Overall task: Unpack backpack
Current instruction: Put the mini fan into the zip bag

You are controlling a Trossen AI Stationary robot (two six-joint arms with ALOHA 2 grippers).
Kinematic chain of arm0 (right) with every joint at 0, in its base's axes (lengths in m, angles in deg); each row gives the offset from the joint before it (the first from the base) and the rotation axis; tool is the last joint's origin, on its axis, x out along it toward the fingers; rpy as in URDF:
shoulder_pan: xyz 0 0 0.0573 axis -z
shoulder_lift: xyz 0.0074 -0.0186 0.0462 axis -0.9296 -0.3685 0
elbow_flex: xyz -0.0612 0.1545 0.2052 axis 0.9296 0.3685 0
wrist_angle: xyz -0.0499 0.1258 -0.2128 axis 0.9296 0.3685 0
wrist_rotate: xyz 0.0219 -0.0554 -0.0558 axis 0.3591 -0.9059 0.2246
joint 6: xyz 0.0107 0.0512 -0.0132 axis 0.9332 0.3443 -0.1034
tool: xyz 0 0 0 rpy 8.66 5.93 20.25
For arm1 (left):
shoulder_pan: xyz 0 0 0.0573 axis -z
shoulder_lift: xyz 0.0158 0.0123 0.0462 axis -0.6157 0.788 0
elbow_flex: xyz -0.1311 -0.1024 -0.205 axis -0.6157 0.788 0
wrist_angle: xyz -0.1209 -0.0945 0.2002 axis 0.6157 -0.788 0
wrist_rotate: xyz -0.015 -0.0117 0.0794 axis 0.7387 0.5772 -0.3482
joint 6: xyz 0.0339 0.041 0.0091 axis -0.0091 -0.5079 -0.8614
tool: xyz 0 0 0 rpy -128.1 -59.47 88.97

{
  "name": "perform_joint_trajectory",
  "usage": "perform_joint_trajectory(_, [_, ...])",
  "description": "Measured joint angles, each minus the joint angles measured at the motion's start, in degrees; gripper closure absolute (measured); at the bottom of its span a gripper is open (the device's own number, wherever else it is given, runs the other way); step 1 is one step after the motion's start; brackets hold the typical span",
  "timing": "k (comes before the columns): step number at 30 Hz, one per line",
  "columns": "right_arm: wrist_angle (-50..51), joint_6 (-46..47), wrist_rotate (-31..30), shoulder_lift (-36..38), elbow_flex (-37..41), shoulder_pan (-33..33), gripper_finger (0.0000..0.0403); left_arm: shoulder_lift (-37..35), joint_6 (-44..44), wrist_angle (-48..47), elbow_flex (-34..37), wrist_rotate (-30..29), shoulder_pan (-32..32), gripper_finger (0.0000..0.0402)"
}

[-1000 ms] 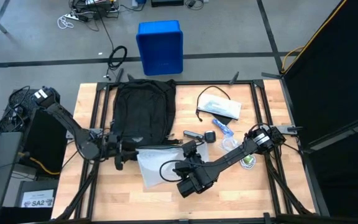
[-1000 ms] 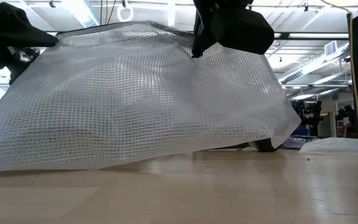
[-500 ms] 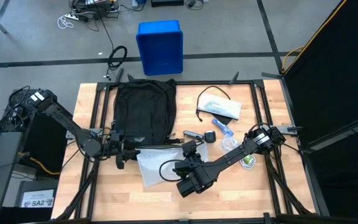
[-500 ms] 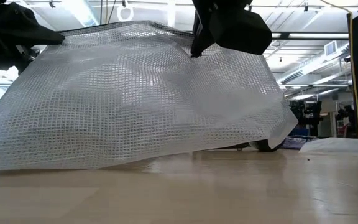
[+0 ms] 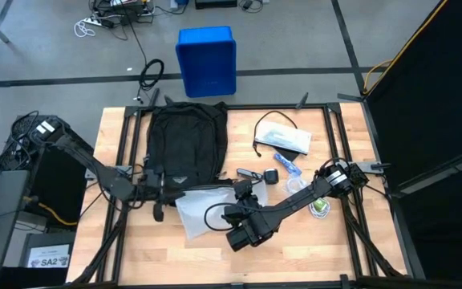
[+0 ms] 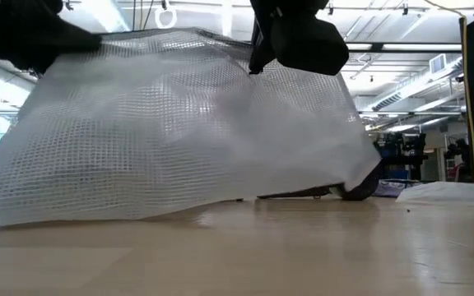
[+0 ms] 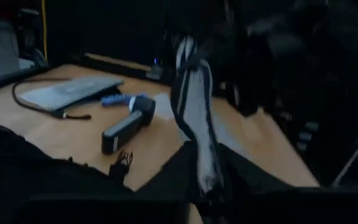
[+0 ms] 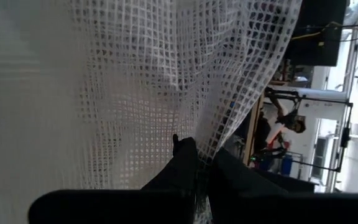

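The black backpack (image 5: 184,143) lies flat at the table's far left. Just near of it a white mesh pouch (image 5: 203,210) is held up by its upper edge between both grippers; its lower edge (image 6: 72,215) rests on the table. My left gripper (image 5: 167,193) is shut on the pouch's left end, and my right gripper (image 5: 244,193) is shut on its right end. In the low view the pouch (image 6: 188,131) fills most of the picture, with the right gripper (image 6: 257,62) at its top edge. My left gripper pinches the pouch's upper edge at its left end (image 7: 199,146) between its two fingers, coming level from the table's left. The pouch stands edge-on beyond the fingers. My right gripper pinches the mesh at the upper right edge (image 8: 199,163) between its two fingers, slanting down from the near right; the mesh hangs slack below, its bottom on the table.
On the table's right half lie a flat grey pouch with a black cord (image 5: 283,138), a blue object (image 5: 285,163), a small black device (image 5: 251,173), a clear bag (image 5: 299,186) and a green item (image 5: 319,207). A blue bin (image 5: 207,60) stands on the floor beyond the far edge.
My left gripper has moved a little toward the table's right and up, rolled, and come onto the pouch's upper left edge. The pouch's left side has been drawn up and its lower right corner has lifted slightly. The right gripper has kept its hold.
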Motion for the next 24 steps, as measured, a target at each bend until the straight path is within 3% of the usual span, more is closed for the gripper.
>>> perform_joint_trajectory(4, [0.02,0.02,-1.10,0.00,0.00,-0.04,0.0403,2.14,1.92,-3.15,-1.31,1.39,-0.54,0.0396])
perform_joint_trajectory(9, [0.09,0.04,-3.80,0.00,0.02,-0.19,0.0403,4.92,1.37,-0.02,-1.41,1.34,-0.54,0.0401])
perform_joint_trajectory(19, [0.11,0.00,-6.14,0.00,0.02,-1.05,0.0403,4.96,-8.59,6.41,-2.11,-1.65,-0.52,0.0401])
perform_joint_trajectory(24, [0.59,0.09,-11.14,0.02,-0.90,-2.76,0.0403,5.16,-16.69,-2.95,-10.02,-2.67,-0.34,0.0401])
